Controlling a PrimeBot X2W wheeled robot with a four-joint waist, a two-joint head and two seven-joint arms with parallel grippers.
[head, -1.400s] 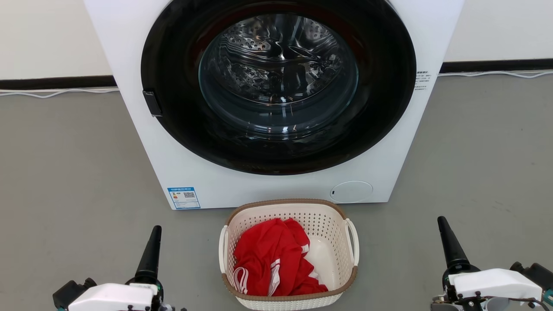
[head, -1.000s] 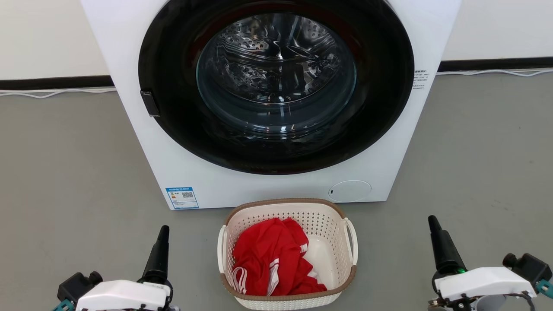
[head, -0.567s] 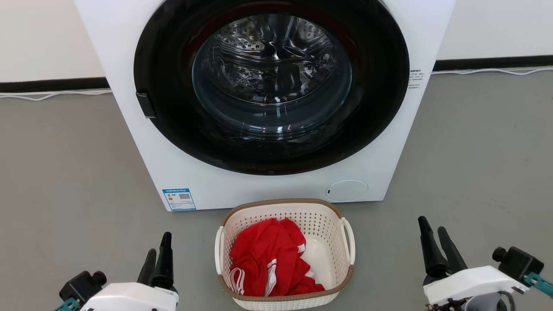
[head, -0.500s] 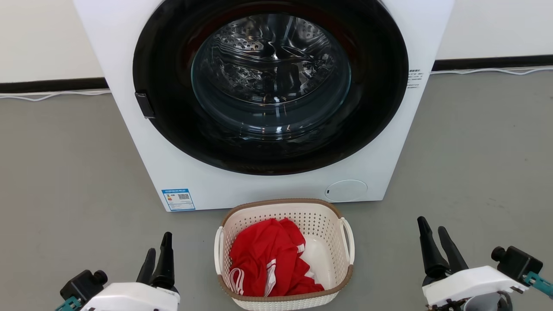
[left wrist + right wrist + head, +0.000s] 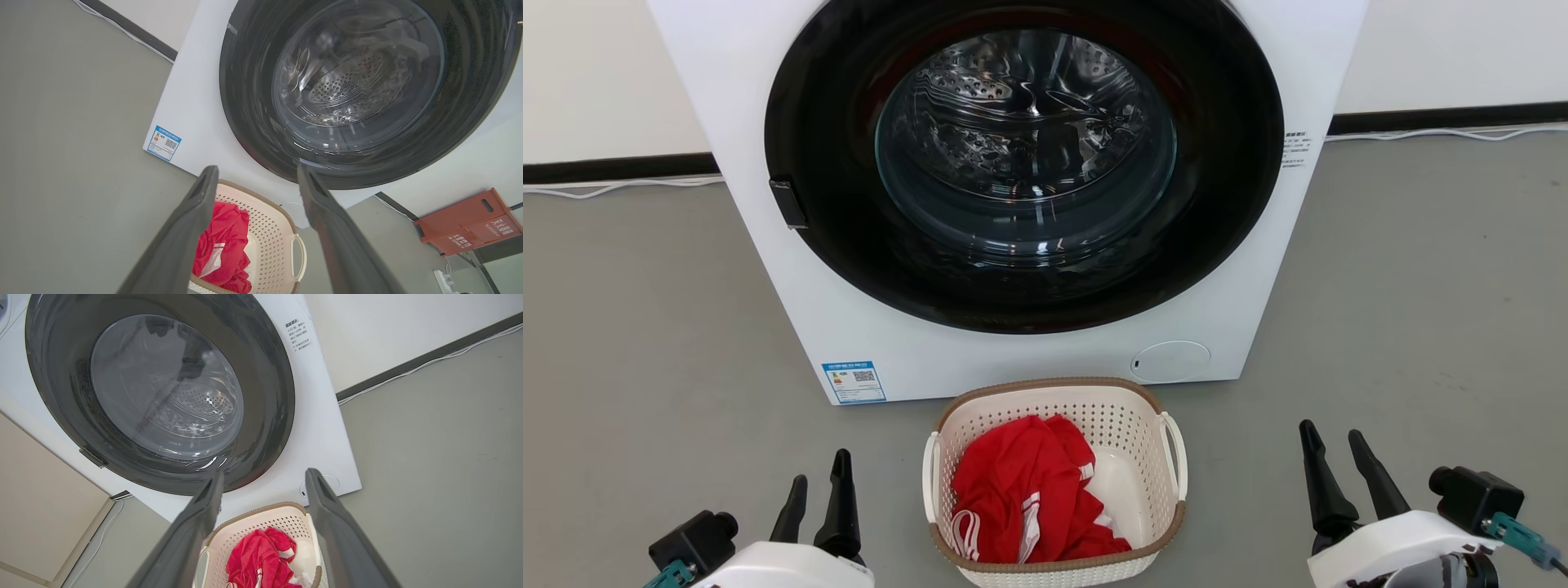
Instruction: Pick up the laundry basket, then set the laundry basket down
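cream laundry basket point(image 5: 1111, 420) — one, holding one red garment point(image 5: 1013, 482).

We find the laundry basket point(image 5: 1045, 382) on the floor point(image 5: 645, 327) just before the washing machine point(image 5: 1013, 367), with a garment point(image 5: 1013, 498) lying in its left part. Our left gripper point(image 5: 820, 465) stands to its left and our right gripper point(image 5: 1330, 428) to its right, both apart from it.

The basket point(image 5: 1123, 420) stands upright on the grey floor point(image 5: 645, 327), just in front of the washer point(image 5: 980, 359). It is cream-white, perforated and rounded-rectangular, with a brown woven-look rim point(image 5: 1045, 382) and a white loop handle point(image 5: 1176, 457) on each side. A crumpled red garment point(image 5: 1021, 498) with white stripes fills its left part, and the right part of its bottom is bare.
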